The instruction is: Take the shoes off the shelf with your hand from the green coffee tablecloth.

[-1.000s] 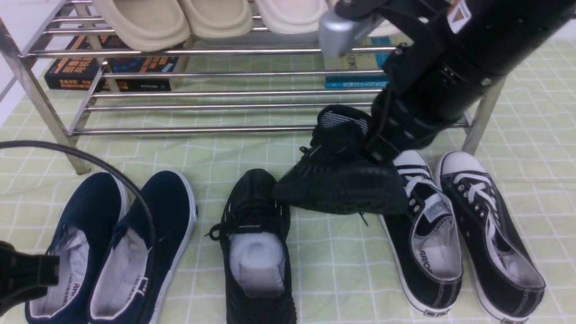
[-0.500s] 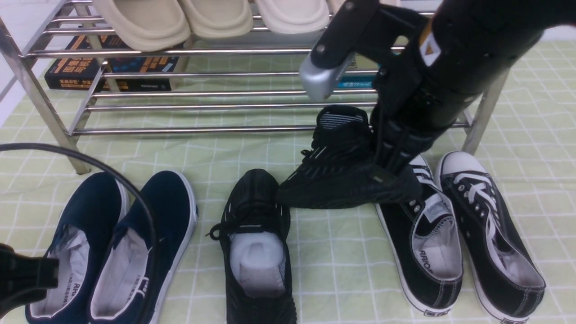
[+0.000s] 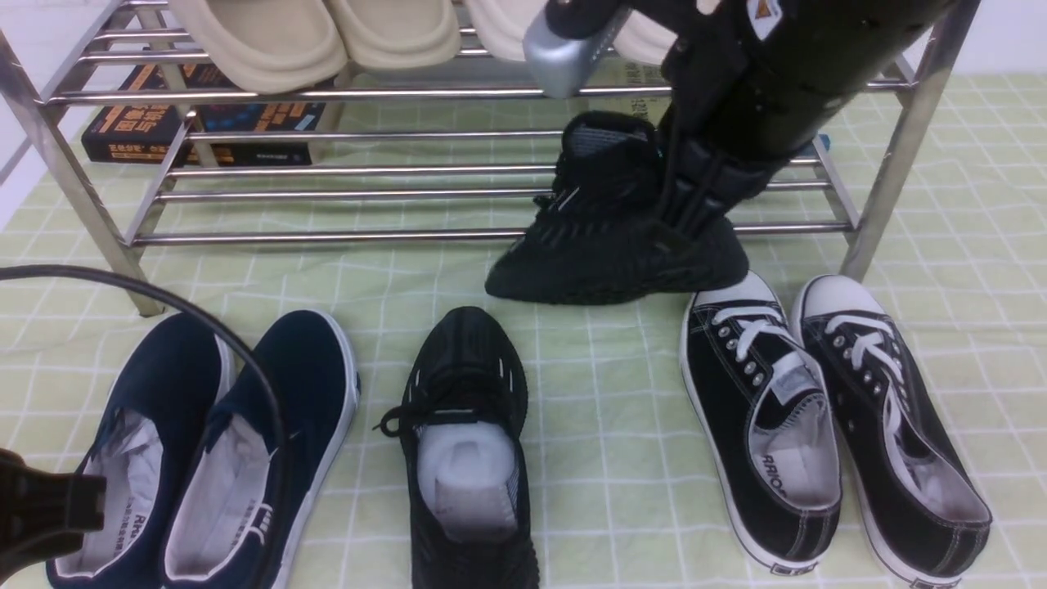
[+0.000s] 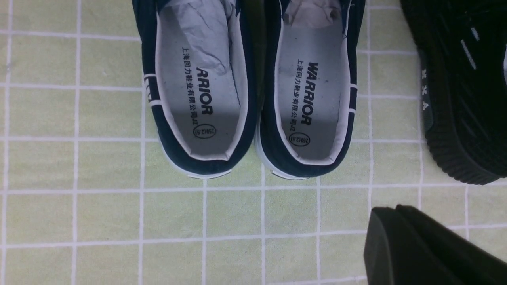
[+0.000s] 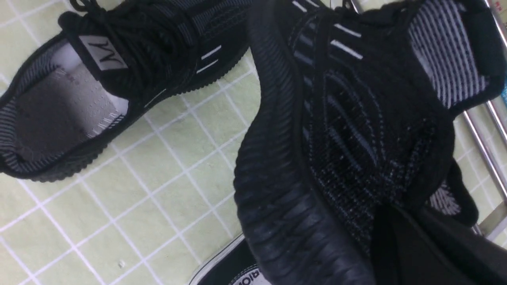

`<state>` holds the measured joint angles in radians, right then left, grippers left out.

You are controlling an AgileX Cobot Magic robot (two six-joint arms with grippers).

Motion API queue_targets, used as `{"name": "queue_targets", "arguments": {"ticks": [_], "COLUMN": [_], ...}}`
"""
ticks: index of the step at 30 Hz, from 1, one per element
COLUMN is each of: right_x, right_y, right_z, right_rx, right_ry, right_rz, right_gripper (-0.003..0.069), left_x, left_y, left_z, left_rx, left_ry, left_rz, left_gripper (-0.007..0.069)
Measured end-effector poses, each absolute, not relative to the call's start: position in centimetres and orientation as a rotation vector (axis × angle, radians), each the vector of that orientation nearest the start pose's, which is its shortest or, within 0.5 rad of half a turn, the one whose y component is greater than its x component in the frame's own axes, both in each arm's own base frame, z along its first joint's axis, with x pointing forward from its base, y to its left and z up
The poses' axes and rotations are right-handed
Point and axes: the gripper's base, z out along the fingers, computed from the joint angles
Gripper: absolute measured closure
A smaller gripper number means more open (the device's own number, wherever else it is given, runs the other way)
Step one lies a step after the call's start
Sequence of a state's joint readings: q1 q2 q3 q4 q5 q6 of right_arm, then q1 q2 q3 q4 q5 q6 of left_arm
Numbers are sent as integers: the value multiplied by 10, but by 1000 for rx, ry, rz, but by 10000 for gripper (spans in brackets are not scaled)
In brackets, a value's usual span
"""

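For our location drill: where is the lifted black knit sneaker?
Front view, right side: the black knit sneaker hangs in the right hand before the shelf's lower bars, beyond the canvas sneakers.

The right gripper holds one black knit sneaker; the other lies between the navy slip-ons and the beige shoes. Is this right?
No: the front view shows the other knit sneaker between the navy slip-ons and the black canvas sneakers.

sneaker A [image 3: 468,425]: flat on the green check cloth [image 3: 622,491], toe toward the shelf [image 3: 343,236], white stuffing inside. 
sneaker B [image 3: 609,245]: sideways, toe to robot's left, just in front of the shelf's lower bars, heel end pinched by the right end effector [image 3: 691,209]. 
Both all-black knit lace-ups with ribbed soles and white dashes. The chrome tube shelf stands on the cloth.
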<state>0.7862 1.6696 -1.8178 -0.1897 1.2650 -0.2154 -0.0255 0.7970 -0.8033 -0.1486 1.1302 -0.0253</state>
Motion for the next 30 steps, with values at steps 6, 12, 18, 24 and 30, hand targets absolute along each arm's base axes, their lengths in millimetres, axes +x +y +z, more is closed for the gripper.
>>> {"name": "queue_targets", "arguments": {"ticks": [6,12,18,24,30], "right_x": [279,284,285,288,289], "right_y": [248,251,251,248,246], "right_z": [376,368,373,377,377], "right_rx": [-1281,-1292,-1282,-1271,-1269], "right_ry": [2289,2297,2281,2254,2246], "right_rz": [-159,-198,-210,-273,-302], "right_gripper": [634,634,634,634,632], "left_x": [123,122,122,122,122], "left_y": [-15,-15,-16,-17,-17], "left_z": [319,319,319,319,319], "left_rx": [-33,-32,-33,-35,-36], "left_ry": [2616,2627,2628,2628,2627], "left_rz": [-216,-217,-218,-234,-238], "left_gripper": [606,606,606,606,606]}}
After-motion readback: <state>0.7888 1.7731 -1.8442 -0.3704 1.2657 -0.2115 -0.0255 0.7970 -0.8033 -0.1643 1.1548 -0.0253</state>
